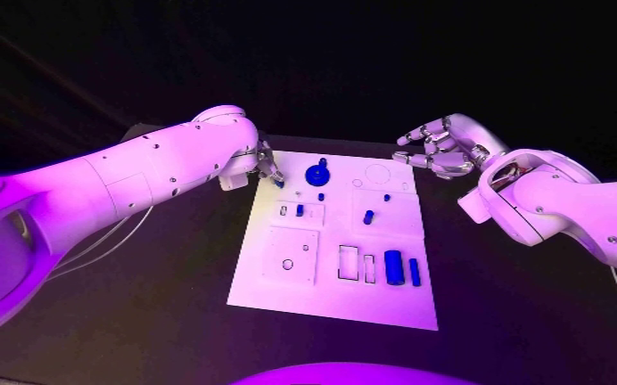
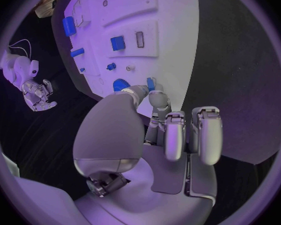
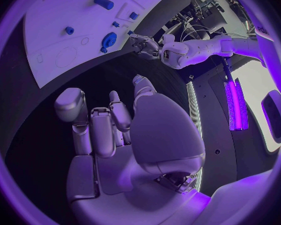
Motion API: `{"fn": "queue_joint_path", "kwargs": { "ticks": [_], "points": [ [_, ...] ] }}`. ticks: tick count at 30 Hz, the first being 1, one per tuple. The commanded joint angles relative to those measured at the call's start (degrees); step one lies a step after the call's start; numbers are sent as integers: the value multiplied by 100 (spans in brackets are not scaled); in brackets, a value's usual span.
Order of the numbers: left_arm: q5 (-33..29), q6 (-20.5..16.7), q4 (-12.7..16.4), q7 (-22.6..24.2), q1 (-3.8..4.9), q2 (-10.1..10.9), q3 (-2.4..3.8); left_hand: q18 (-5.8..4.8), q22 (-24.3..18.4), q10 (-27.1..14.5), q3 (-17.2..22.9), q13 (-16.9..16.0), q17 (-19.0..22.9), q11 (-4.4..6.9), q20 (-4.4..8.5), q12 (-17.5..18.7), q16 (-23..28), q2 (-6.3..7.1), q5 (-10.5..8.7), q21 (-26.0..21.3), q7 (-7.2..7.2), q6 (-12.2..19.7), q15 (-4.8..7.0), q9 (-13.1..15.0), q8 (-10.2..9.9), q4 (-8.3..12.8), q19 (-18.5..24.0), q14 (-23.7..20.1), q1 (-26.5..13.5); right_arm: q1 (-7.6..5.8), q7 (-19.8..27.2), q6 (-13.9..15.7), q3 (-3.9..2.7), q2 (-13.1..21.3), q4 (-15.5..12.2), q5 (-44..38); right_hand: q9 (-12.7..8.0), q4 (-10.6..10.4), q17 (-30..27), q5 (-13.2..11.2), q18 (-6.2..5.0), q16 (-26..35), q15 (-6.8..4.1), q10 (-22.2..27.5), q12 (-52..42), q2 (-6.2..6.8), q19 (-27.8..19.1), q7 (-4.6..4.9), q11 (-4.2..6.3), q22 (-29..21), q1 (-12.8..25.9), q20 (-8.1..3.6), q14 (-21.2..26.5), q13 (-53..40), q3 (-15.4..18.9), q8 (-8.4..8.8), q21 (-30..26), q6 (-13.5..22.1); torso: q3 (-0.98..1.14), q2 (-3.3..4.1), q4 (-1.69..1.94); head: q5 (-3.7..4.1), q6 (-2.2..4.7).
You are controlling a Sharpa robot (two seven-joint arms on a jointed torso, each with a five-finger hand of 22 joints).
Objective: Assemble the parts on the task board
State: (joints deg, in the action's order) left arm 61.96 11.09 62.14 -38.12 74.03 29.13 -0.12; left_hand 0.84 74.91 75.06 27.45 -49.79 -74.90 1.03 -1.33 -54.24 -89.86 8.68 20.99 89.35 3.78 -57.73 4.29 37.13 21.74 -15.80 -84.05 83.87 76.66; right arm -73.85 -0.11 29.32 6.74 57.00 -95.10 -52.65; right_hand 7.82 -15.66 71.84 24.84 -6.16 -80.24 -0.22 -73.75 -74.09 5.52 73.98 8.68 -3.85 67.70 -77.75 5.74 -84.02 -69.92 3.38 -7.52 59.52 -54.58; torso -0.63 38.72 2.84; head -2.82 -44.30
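The white task board (image 1: 334, 300) lies mid-table. My left hand (image 1: 267, 171) hovers at its far left corner, thumb and a finger pinching a small blue part (image 2: 151, 83). Right beside it a round blue disc (image 1: 316, 173) sits on the board. Small blue pegs (image 1: 368, 217) and a little block (image 1: 300, 210) stand in the middle rows. A blue block (image 1: 393, 266) and a narrow blue bar (image 1: 414, 270) lie near the right side. My right hand (image 1: 437, 149) hangs off the far right corner, fingers apart and holding nothing. In the right wrist view, its palm (image 3: 115, 135) faces the board (image 3: 59, 30).
Outlined recesses (image 1: 349, 262) and a small ring (image 1: 287, 264) mark the board's near half. A faint circle (image 1: 378, 174) is drawn by the far right corner. Thin cables (image 1: 103, 233) trail over the black table beneath my left arm.
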Motion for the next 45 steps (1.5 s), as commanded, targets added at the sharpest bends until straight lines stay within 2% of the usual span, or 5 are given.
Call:
{"fn": "queue_joint_path", "kwargs": {
  "ticks": [1,13,19,33,45],
  "points": [
    [-257,-389,270,70,6,144,4,-60,1420,55,1005,-32,-1510,12,-17,-51,-14,95,38,11,-47,-76,3,30,52,896,-535,613,-70,4,49,-64,0,5,1,-45,8,10,-4,23,-59,28,-32,4,-1,-36,-27,-16,11,-7,-3,-9,-161,-9,26,-36,-41,-32,0,-1,5,-7,13],
    [-262,-819,1369,152,-6,817,1,-73,1469,191,1272,-157,-1510,49,9,-190,-14,284,106,40,-85,-159,40,95,141,1081,-568,613,-243,7,54,-62,1,19,0,-62,9,-5,-9,37,-59,35,-34,4,2,-55,-22,-17,12,-11,13,-11,-163,-3,31,-41,-50,-34,-9,6,-1,-55,11],
    [-22,-999,1691,229,-109,1010,-5,-81,1498,264,1329,-228,-1510,69,21,-262,-14,369,165,58,-103,-207,54,116,174,1149,-587,613,-295,14,56,-61,1,25,-8,-69,9,-14,-7,45,-60,37,-35,4,3,-66,-21,-17,12,-14,23,-12,-165,-1,33,-44,-57,-35,-6,4,5,-64,8],
    [392,-1299,1986,325,-500,1089,-5,-84,1509,334,1395,-279,-1510,89,37,-312,-14,423,268,65,-123,-256,72,129,196,1204,-595,613,-349,31,64,-64,2,39,-22,-70,9,-14,-7,45,-60,37,-35,4,3,-66,-21,-17,12,-14,23,-12,-165,-1,33,-44,-57,-35,-4,16,-10,-80,-3],
    [606,-1144,1994,241,-591,1037,-4,-84,1509,374,1440,-291,-1510,105,51,-322,-14,450,378,65,-141,-290,88,161,225,1224,-595,613,-418,35,57,-67,2,52,-28,-25,8,-25,-8,58,-60,41,-36,3,3,-79,-19,-18,13,-19,35,-14,-167,1,37,-47,-67,-34,-7,16,-10,-68,-38]
  ]
}}
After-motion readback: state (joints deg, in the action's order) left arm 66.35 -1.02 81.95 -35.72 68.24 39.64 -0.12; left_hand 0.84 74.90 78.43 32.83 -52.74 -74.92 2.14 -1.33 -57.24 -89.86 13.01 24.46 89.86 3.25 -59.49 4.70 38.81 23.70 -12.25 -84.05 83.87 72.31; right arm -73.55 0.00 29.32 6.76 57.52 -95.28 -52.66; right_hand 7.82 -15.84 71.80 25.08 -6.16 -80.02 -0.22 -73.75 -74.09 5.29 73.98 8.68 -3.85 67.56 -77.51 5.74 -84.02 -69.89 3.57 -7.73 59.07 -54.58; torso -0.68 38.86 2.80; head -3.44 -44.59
